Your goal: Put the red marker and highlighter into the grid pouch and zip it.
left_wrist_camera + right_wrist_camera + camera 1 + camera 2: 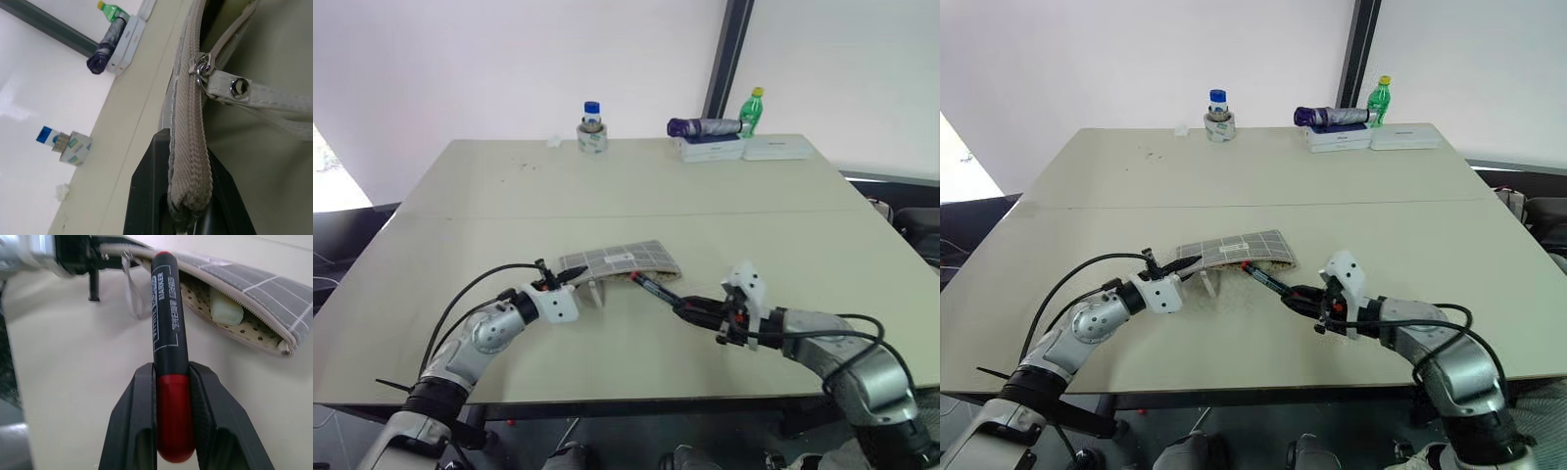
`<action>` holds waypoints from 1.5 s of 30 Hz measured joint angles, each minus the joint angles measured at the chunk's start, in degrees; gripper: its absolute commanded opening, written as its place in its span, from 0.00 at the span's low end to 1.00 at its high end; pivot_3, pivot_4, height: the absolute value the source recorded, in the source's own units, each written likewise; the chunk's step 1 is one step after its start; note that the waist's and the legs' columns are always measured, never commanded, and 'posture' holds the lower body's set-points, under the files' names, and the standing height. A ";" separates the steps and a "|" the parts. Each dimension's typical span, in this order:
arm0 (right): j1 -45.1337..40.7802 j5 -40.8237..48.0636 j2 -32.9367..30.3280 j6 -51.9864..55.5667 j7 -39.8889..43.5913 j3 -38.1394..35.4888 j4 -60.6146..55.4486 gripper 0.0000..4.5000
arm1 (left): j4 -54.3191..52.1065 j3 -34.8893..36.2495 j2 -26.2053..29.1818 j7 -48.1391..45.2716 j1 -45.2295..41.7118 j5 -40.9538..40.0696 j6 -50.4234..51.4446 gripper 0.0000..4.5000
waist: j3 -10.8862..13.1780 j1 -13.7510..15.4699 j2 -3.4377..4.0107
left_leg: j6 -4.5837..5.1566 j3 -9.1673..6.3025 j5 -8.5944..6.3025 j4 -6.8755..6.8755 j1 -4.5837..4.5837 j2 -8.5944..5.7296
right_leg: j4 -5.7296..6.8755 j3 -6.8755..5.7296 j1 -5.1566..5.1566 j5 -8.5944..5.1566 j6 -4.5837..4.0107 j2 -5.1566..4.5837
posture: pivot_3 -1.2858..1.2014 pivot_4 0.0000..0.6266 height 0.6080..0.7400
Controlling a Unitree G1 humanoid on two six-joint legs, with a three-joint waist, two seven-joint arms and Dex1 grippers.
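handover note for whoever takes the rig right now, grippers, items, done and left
Left gripper: shut on the grid pouch at its zipper end, holding it off the table with the mouth open.
Right gripper: shut on the red marker, tip at the pouch mouth.
Done: highlighter is inside the pouch.
Left: slide the marker in, release, zip shut.

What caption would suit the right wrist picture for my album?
Right gripper holds the red marker toward the open grid pouch, highlighter already inside.
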 measured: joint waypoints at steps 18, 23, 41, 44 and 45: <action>-17.43 -20.28 3.56 -13.80 1.60 15.61 14.69 0.08 | -3.97 -0.46 -0.34 -7.30 1.52 -4.98 2.11 0.00 | 0.01 -0.08 0.02 | -0.28 0.14 0.17 0.02 -0.02 0.01 | 0.05 0.01 -0.08 0.00 0.02 0.00 | 0.52 0.24 1.00; -21.17 -27.46 4.35 -21.77 2.10 19.10 20.62 0.08 | -4.68 -0.55 -0.74 -11.50 1.93 -8.22 3.27 0.00 | 0.01 -0.05 0.02 | -0.30 0.15 0.18 0.08 -0.01 0.00 | 0.06 0.00 -0.05 0.00 0.02 0.00 | 0.52 0.24 1.00; -22.46 -32.50 3.41 -38.12 6.48 18.28 29.01 0.08 | -8.17 -0.24 3.57 -16.90 3.95 -9.40 5.53 0.00 | 0.02 -0.33 0.03 | -0.38 0.22 0.23 0.04 0.00 0.00 | 0.06 0.02 -0.09 0.00 0.02 0.05 | 0.52 0.24 1.00; -22.46 -34.89 4.44 -42.80 5.60 19.27 29.92 0.08 | -8.16 0.34 4.22 -17.18 4.01 -9.60 5.54 0.00 | 0.02 -0.26 0.04 | -0.39 0.23 0.23 0.05 0.00 0.00 | 0.06 0.02 -0.08 0.00 0.02 0.05 | 0.52 0.24 1.00; -22.46 -35.78 4.77 -44.00 5.01 19.39 30.63 0.08 | -8.12 0.44 4.39 -17.46 4.16 -9.66 5.54 0.00 | 0.02 -0.19 0.04 | -0.38 0.23 0.23 0.06 0.00 0.00 | 0.06 0.02 -0.08 0.00 0.02 0.04 | 0.52 0.24 1.00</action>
